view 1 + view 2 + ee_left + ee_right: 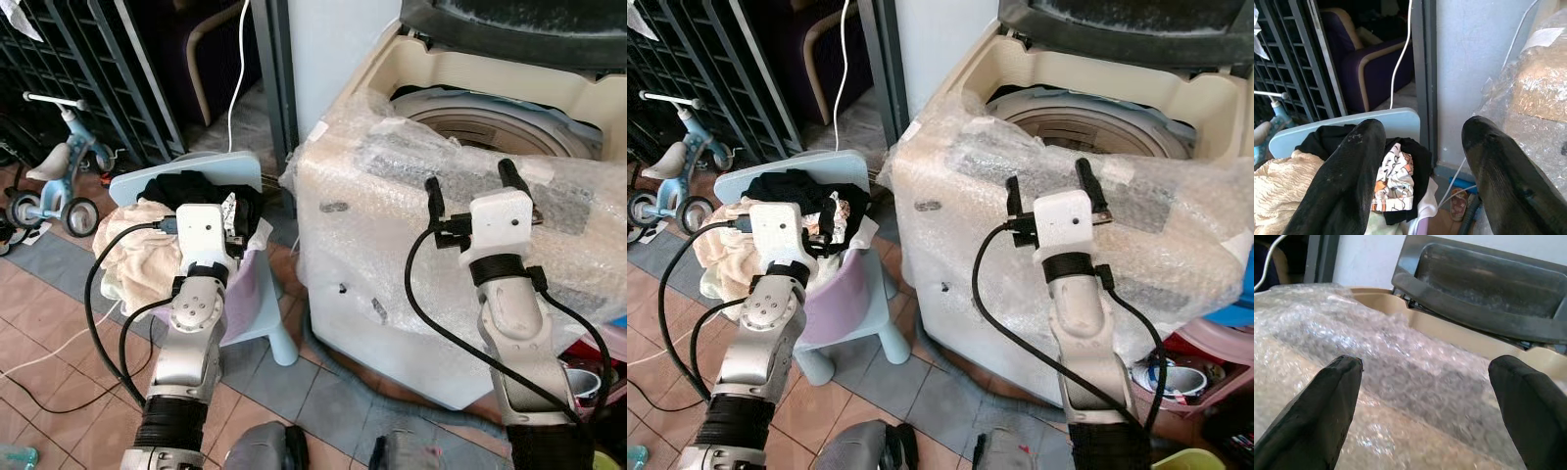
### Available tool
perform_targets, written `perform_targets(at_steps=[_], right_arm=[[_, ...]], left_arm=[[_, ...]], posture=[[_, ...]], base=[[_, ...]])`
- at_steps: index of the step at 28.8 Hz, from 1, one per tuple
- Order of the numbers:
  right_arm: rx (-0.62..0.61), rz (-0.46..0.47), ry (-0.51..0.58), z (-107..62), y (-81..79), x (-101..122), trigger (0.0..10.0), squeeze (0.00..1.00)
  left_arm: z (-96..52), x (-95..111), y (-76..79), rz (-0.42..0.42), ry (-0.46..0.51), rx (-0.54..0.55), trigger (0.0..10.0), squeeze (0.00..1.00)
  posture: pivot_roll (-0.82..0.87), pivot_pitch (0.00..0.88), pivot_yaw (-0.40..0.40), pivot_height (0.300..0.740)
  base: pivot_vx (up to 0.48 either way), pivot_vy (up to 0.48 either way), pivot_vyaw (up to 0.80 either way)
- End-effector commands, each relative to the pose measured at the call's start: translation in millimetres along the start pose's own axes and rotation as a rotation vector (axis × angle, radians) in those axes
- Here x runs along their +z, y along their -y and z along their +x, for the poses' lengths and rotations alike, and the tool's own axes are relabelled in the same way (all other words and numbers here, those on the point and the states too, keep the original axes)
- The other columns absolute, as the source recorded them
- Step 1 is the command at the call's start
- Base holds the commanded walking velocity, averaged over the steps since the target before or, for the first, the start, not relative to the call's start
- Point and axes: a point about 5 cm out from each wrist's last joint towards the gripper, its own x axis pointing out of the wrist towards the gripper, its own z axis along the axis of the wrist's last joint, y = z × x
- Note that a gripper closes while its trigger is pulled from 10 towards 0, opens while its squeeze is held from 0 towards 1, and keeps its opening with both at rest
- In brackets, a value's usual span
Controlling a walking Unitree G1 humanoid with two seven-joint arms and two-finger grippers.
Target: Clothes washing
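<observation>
A top-loading washing machine wrapped in bubble wrap stands on the right, its lid raised and its drum open. My right gripper hovers open over the machine's wrapped front top edge, holding nothing. On the left, a small light-blue chair carries a pile of clothes: a black garment, a cream cloth and a white-and-orange patterned piece. My left gripper is open just above that pile, with nothing between its fingers.
A child's tricycle stands at the far left before a black metal grille. A purple armchair and a hanging white cable are behind the chair. A pink basket sits low beside the machine.
</observation>
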Motion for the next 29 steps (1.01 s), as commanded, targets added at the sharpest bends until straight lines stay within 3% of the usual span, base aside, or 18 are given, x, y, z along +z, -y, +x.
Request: perform_targets(at_steps=[1,4,7,9,10,12,14,18,20,22,25,29], right_arm=[[-0.044,0.023,-0.036,-6.1,4.3,-4,10.0,0.0],[-0.058,0.039,-0.063,-10.9,5.4,-9,10.0,0.0],[-0.085,0.089,-0.192,-20.0,4.1,-26,10.0,0.0],[-0.063,0.099,-0.197,-19.8,-1.9,-27,10.0,0.0],[-0.022,0.186,-0.21,-20.5,-9.6,-28,10.0,0.0],[0.026,0.242,-0.227,-21.3,-17.5,-29,10.0,0.0],[0.019,0.208,-0.23,-20.6,-20.9,-31,10.0,0.0],[0.139,0.146,-0.232,-17.6,-30.6,-31,10.0,0.0],[0.2,0.203,-0.225,-14.1,-36.1,-32,10.0,0.0],[0.215,0.199,-0.222,-11.1,-37.7,-32,10.0,0.0],[0.224,0.2,-0.24,-3.7,-42.5,-37,10.0,0.0],[0.251,0.209,-0.246,0.2,-49.2,-40,10.0,0.0]], left_arm=[[-1.6,-1,2.6,-0.01,-0.006,-0.029,10.0,0.0],[-2.3,-1,3.2,-0.011,-0.003,-0.034,10.0,0.0],[-6.9,-2,2.4,-0.008,-0.005,-0.024,10.0,0.0],[-8.9,-3,1.2,-0.001,-0.01,-0.018,10.0,0.0],[-10.4,-3,-0.2,0.011,0.003,-0.014,10.0,0.0],[-11.0,-2,-4.0,0.04,0.015,0.01,10.0,0.0],[-11.9,-2,-6.9,0.053,0.018,0.026,10.0,0.0],[-20.5,-9,-10.5,0.003,-0.032,0.025,10.0,0.0],[-27.1,-13,-15.3,0.007,-0.045,0.031,10.0,0.0],[-30.7,-17,-17.2,-0.01,-0.053,0.015,10.0,0.0],[-37.1,-29,-25.2,0.023,-0.105,0.078,10.0,0.0],[-34.1,-29,-24.2,0.046,-0.1,0.058,10.0,0.0]], posture=[[-0.08,0.049,0.07,0.74],[-0.09,0.055,0.07,0.74],[-0.09,0.071,0.065,0.74],[-0.08,0.078,0.063,0.74],[-0.07,0.083,0.058,0.74],[-0.07,0.094,0.05,0.74],[-0.06,0.094,0.041,0.74],[-0.01,0.087,-0.027,0.74],[0.02,0.087,-0.058,0.74],[0.03,0.086,-0.079,0.74],[0.05,0.074,-0.118,0.74],[0.05,0.062,-0.111,0.74]], base=[[0.0,0.48,0.0],[0.0,0.48,0.0],[0.0,0.48,0.0],[0.0,0.48,0.0],[0.0,0.48,0.0],[0.0,0.24,0.0],[0.0,0.0,0.0],[0.0,0.0,0.0],[0.0,0.0,0.0],[0.0,0.0,0.0],[0.0,0.0,0.0],[0.0,0.0,0.0]])
